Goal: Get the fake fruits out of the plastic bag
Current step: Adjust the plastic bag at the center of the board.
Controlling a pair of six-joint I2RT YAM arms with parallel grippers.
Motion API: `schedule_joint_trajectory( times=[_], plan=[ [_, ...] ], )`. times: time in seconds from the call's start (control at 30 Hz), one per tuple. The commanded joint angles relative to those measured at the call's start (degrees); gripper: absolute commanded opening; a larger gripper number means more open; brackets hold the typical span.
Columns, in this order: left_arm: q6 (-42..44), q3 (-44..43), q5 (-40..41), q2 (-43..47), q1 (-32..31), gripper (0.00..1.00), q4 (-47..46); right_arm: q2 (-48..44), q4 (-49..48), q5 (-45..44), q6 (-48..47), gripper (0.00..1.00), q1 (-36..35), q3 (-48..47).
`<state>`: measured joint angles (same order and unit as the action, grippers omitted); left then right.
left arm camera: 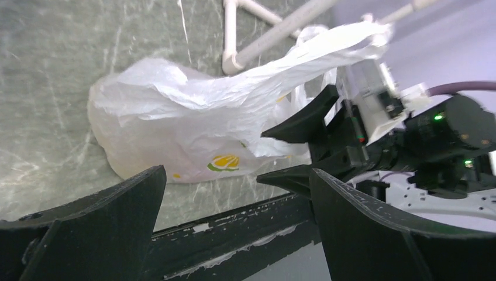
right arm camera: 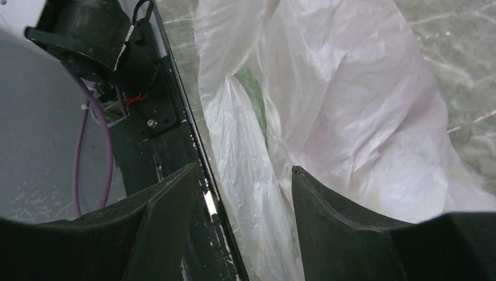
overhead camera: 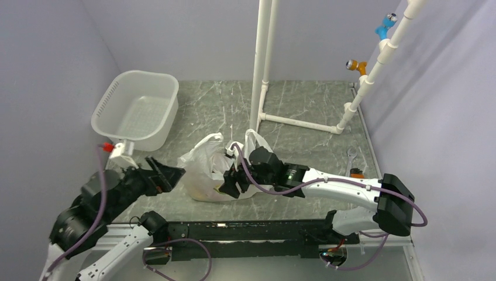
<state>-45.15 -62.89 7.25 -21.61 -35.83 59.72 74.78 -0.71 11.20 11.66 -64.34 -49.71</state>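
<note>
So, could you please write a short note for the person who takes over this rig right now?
Left tool: open, close beside the plastic bag on its left side, holding nothing.
Right tool: jaws apart at the bag's right side, bag film between them, no grip to see.
Bag: crumpled on the table between both tools.
Done: nothing visible; no fake fruits show outside the bag.
Left: open the bag, take the fruits out.
</note>
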Motion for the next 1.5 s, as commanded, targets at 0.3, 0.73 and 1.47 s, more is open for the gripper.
schedule_joint_trajectory(
  times=[0.3, 0.73, 1.47],
  plan=[
    [-15.3, 33.1, -15.0, 7.8, -0.2, 0.99, -32.6, -5.2, -2.8, -8.3, 6.7, 0.82, 0.6, -0.7],
    [-16.3, 34.5, -9.5, 3.0, -0.4, 0.8, -38.8, -3.7, -7.7, -1.8, 9.6, 0.48, 0.5, 3.2],
    [-15.1, 37.3, -8.8, 9.6, -0.5, 0.0, -18.9, 0.1, 4.6, -0.9, -1.3, 0.78, 4.2, -11.6]
  ],
)
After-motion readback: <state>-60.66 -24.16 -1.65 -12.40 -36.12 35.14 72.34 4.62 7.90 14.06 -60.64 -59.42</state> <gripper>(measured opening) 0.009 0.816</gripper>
